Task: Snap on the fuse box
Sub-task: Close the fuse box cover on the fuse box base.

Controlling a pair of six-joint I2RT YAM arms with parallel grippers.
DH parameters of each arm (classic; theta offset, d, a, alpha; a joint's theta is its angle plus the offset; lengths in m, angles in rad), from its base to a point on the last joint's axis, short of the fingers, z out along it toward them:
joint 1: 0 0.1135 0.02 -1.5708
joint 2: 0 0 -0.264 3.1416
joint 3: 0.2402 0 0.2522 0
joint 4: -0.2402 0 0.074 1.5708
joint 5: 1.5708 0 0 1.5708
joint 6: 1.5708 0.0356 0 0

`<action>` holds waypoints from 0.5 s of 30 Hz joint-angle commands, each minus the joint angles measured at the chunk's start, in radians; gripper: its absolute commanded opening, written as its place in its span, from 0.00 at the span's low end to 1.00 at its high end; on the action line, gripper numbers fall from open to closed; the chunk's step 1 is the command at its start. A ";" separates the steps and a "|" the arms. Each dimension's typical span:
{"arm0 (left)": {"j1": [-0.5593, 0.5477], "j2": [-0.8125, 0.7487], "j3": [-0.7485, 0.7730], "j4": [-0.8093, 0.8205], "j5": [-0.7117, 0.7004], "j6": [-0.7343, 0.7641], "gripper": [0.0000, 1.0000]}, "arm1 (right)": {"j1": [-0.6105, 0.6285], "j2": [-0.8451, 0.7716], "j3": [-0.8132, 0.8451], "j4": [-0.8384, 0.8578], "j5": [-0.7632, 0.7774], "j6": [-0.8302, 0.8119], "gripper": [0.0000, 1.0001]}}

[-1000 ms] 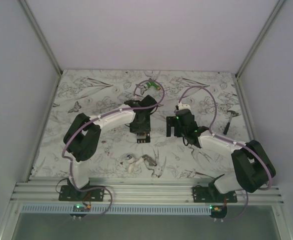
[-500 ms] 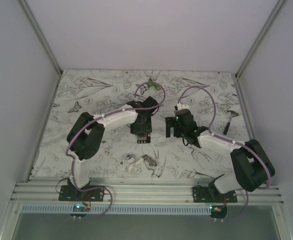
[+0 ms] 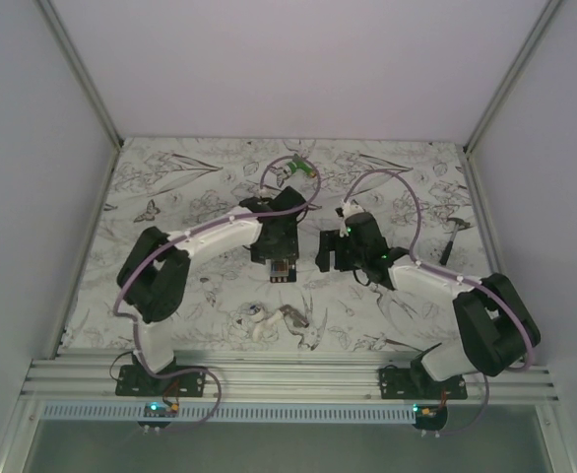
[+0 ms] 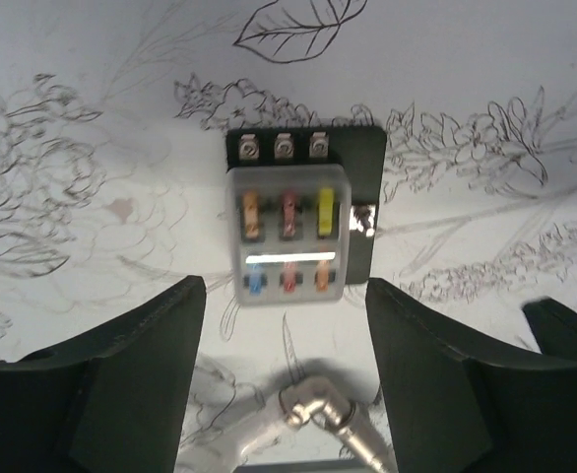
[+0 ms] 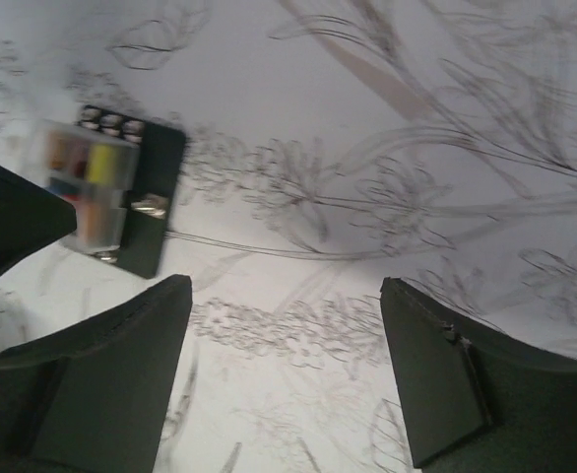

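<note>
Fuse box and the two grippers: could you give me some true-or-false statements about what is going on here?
1. The fuse box lies on the table. True.
2. The left gripper is clamped on the fuse box. False: its fingers stand apart on either side of the box, touching nothing.
3. A clear cover sits over the coloured fuses. True.
4. The right gripper is holding the cover. False: it is open and empty, off to one side of the box.
5. One of the fuses under the cover is yellow. True.
</note>
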 commanded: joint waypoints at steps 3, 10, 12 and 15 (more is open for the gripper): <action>0.072 -0.191 -0.141 0.057 0.101 0.037 0.60 | -0.001 0.076 0.103 0.103 -0.246 0.073 0.71; 0.146 -0.260 -0.280 0.222 0.273 0.073 0.46 | 0.012 0.197 0.184 0.173 -0.397 0.158 0.57; 0.171 -0.256 -0.305 0.254 0.327 0.070 0.43 | 0.019 0.230 0.209 0.179 -0.415 0.175 0.54; 0.205 -0.237 -0.326 0.293 0.391 0.060 0.39 | 0.030 0.277 0.239 0.177 -0.426 0.195 0.49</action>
